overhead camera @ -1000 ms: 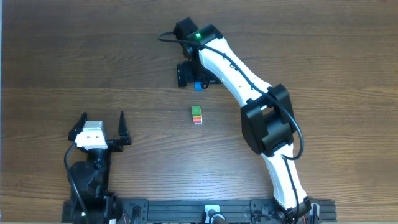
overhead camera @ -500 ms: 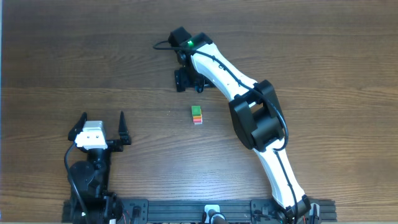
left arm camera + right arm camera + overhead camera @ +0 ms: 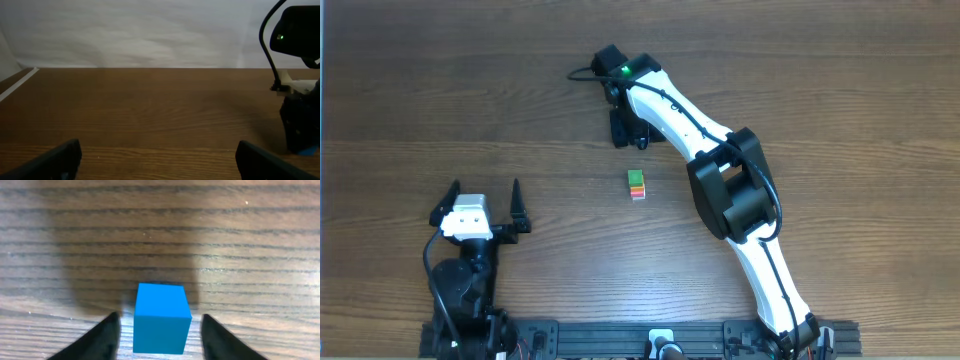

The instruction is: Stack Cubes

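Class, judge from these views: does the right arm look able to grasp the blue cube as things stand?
Probably yes. The right gripper is open with the blue cube sitting between its fingers, a small gap on each side, and nothing else lies on the wooden table beside it.

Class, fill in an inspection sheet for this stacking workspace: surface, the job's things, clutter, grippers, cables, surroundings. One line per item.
Surface: wooden table, brown grain, bare around the work.
Job's things: blue cube on the table; stack of cubes mid-table, green on top.
Clutter: nothing seen.
Grippers: right gripper open, low, fingers either side of the blue cube with gaps showing; left gripper open, near its base, holding nothing.
Cables: black cable looping at the right arm's wrist.
Surroundings: pale wall beyond the table's far edge.
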### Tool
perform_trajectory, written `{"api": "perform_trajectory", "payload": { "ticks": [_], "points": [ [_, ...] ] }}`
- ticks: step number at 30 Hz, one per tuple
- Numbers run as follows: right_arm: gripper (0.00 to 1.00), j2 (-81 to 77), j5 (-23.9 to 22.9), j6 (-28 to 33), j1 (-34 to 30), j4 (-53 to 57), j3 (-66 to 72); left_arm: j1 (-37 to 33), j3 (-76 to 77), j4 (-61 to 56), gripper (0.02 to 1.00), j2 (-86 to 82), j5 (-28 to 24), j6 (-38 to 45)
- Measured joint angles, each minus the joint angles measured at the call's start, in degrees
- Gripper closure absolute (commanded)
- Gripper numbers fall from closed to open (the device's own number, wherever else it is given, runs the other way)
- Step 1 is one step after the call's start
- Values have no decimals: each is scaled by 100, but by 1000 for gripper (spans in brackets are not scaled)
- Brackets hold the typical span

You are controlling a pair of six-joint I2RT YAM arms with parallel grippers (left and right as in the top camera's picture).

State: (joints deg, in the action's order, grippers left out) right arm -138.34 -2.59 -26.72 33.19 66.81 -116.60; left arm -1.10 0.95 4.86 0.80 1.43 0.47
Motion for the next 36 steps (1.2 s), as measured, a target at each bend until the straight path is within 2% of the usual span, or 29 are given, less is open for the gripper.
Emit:
{"api": "perform_trajectory", "payload": {
  "ticks": [15,18,25,36],
  "points": [
    [884,0,0,-131,-20,-2,0,0,0,0,18,0,0,0],
    [980,0,4,-144,-20,-2,-4,0,0,-2,18,0,0,-2],
    [989,0,31,-162,-26,92,-144,0,0,-2,20,0,0,0],
    [989,212,44,-162,-37,1377,-1174,0,0,-2,18,0,0,0]
  ]
}}
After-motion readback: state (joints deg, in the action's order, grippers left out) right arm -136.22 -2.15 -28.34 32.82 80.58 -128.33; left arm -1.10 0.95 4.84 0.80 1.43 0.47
